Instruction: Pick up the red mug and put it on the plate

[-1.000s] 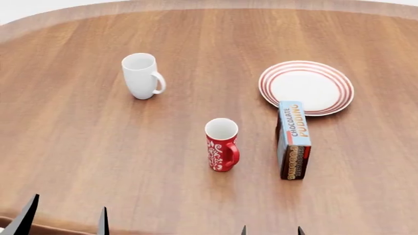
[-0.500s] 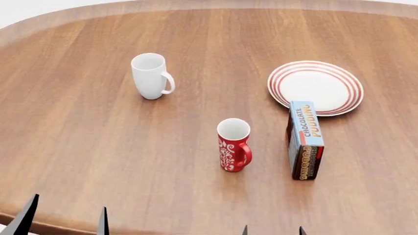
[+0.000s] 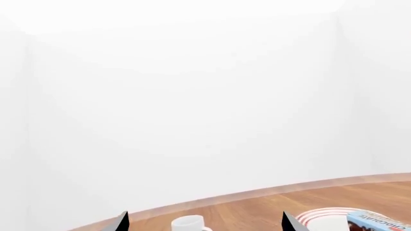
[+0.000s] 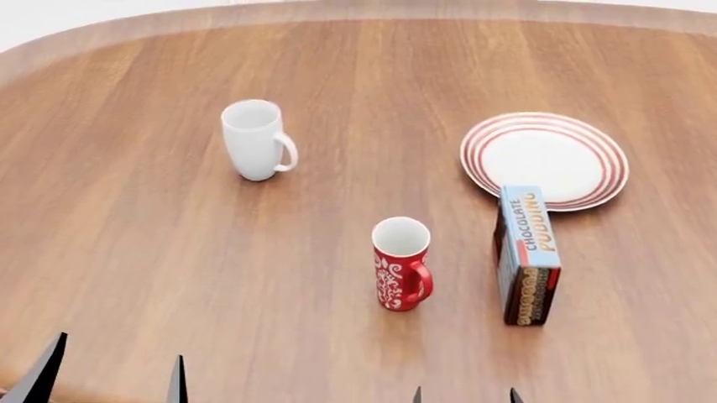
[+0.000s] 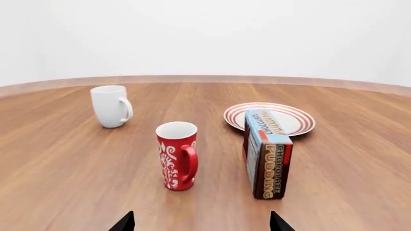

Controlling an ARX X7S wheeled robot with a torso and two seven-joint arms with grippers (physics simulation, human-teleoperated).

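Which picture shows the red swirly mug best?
The right wrist view: the red mug stands close and side-on, with its swirls and handle clear. The head view shows it whole from above. The left wrist view does not show it.

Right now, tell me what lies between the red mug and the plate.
The chocolate pudding box stands beside the red mug, its far end at the plate's near rim. Otherwise only bare table lies between them, clearest in the head view.

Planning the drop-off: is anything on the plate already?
Nothing lies on the plate; its white centre shows bare. The pudding box stands in front, hiding a small part of its near rim.
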